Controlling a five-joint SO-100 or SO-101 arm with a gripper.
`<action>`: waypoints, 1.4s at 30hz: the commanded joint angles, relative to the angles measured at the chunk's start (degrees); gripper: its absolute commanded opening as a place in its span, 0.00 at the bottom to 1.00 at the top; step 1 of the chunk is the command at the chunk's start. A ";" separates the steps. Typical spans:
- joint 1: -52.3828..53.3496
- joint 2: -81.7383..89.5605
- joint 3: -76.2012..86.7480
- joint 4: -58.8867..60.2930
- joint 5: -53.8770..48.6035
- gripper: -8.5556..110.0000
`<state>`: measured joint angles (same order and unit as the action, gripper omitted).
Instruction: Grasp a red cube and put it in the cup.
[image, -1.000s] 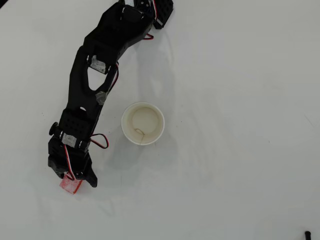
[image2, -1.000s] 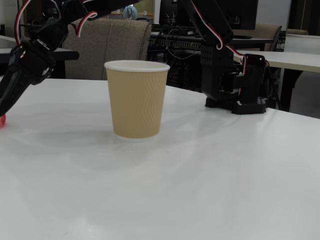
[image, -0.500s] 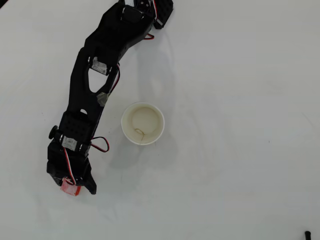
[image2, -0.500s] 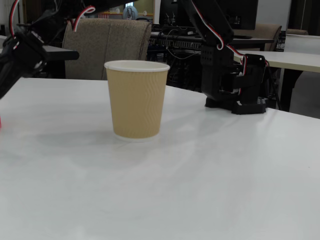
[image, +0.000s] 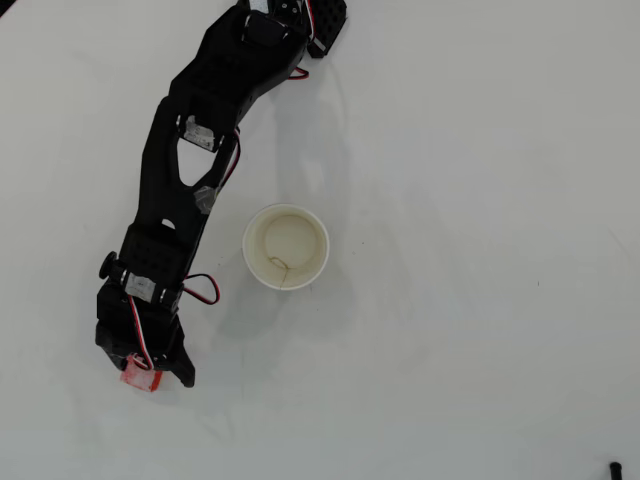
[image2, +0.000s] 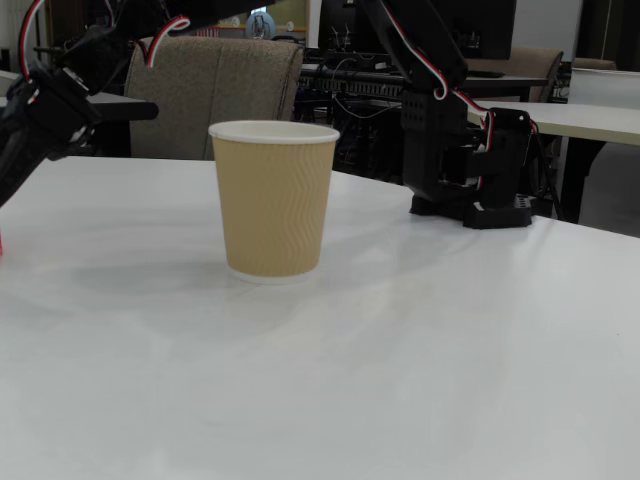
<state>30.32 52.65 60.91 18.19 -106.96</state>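
upright tan cup (image2: 273, 200) on white table (image2: 400, 350)

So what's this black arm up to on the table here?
The arm has reached down beside a paper cup, and its fingers are over a small red cube on the white table. They don't grip it yet. The cup stands upright and empty, apart from the arm, so the cube hasn't gone in yet.

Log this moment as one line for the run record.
gripper: over red cube, not grasped yet | cup: upright, empty, right of arm in overhead view | table: white
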 joint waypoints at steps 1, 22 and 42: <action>2.20 2.20 -4.04 0.88 -1.14 0.37; 1.23 2.90 -4.13 2.02 -1.41 0.37; 0.09 -3.34 -8.79 -0.09 -1.93 0.37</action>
<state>30.50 48.16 58.10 19.07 -108.63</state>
